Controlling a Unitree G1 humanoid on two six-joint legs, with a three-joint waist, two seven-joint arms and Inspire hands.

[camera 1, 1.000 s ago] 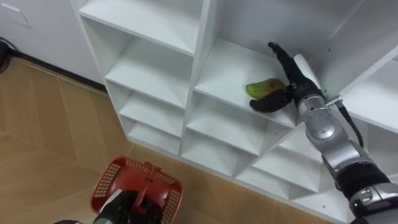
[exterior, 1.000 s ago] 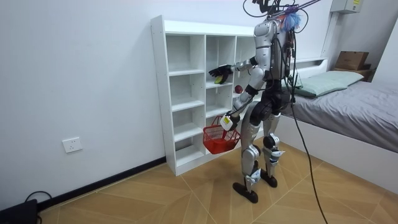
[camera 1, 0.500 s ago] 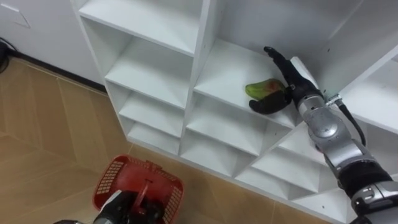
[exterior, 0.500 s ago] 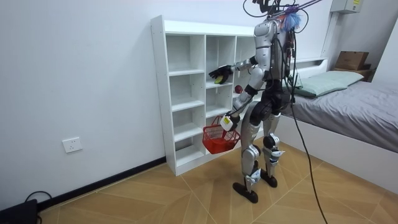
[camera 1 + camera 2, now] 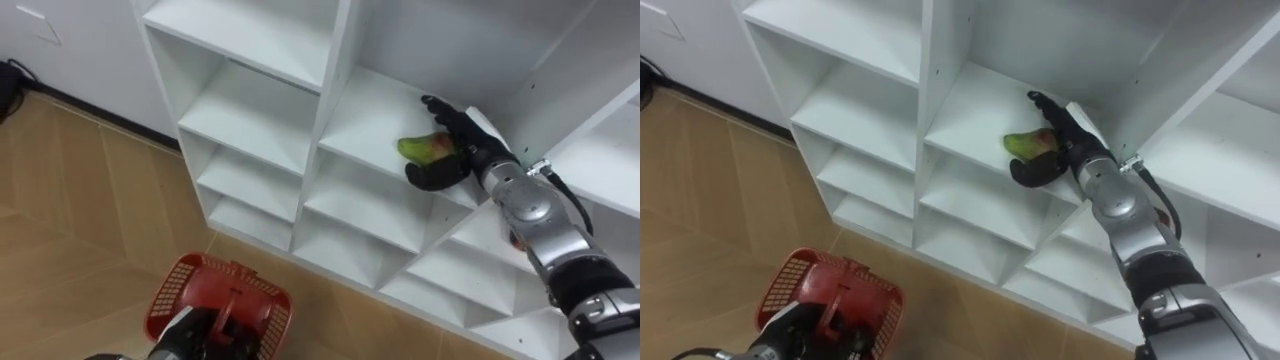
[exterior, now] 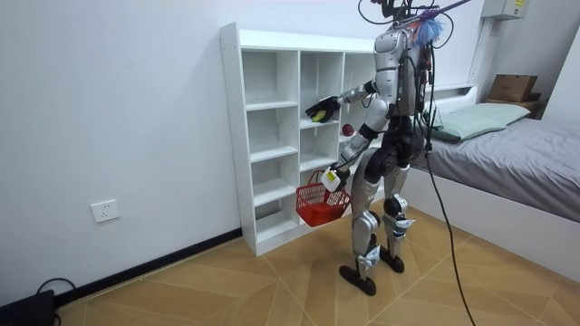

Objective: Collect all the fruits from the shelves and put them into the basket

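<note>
A green fruit with a reddish blush (image 5: 420,148) (image 5: 1026,143) lies on a middle shelf of the white closet (image 5: 262,128) (image 6: 261,107). My right hand (image 5: 463,142) (image 5: 1064,140) is open around it, with the fingers at its far side and the thumb at its near side. Low at my left, my left hand (image 5: 196,336) (image 5: 800,338) grips the handle of a red mesh basket (image 5: 222,300) (image 5: 832,292) (image 6: 319,203). The inside of the basket looks bare. In the room view a small red fruit (image 6: 346,129) sits in a compartment one level lower.
I stand close in front of the closet on a wooden floor (image 5: 70,220). A bed (image 6: 517,149) lies behind me at the room view's right. The other closet compartments in sight hold nothing but the small red fruit.
My right hand has shifted slightly at the green fruit, and is still open. The head camera shifted slightly. The basket hangs as before.
</note>
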